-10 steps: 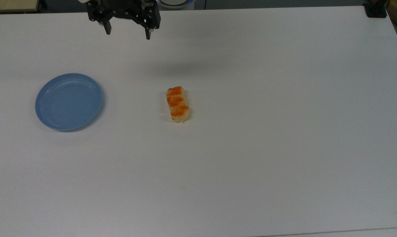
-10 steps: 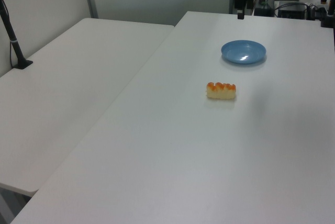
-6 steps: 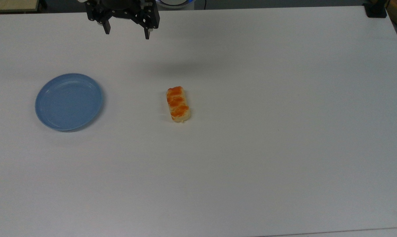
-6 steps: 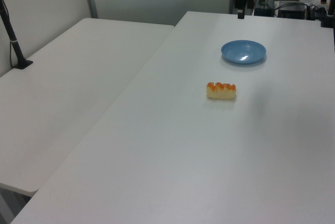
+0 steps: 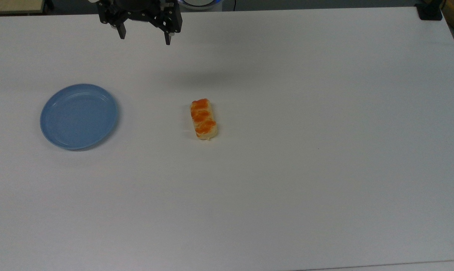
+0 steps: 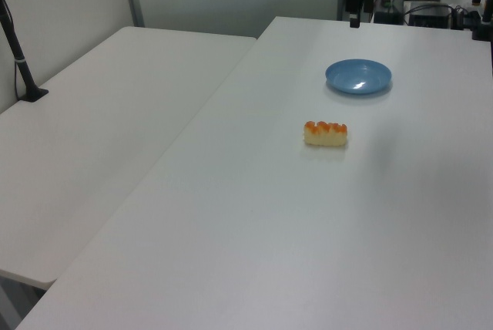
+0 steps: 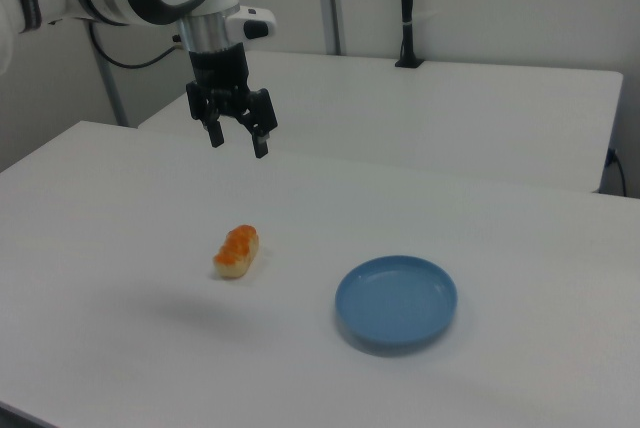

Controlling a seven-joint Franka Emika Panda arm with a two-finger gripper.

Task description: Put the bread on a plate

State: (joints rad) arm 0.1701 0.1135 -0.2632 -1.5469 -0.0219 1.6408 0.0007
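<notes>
I counted one bread (image 5: 204,119), lying on the white table (image 5: 306,150), and one blue plate (image 5: 79,116), bare and well apart to the top view's left. My gripper (image 7: 238,140) hung high above the table with its fingers spread, holding nothing. A second white table (image 6: 100,129) adjoined on the left view's left. The top view's upper edge cut off the gripper's body.

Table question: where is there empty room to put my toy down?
Nearly everywhere. The white table is bare across the top view's whole right half and bottom. There is a smaller bare strip between the bread and the blue plate. Nowhere is crowded; the open end effector hangs above the far edge.
</notes>
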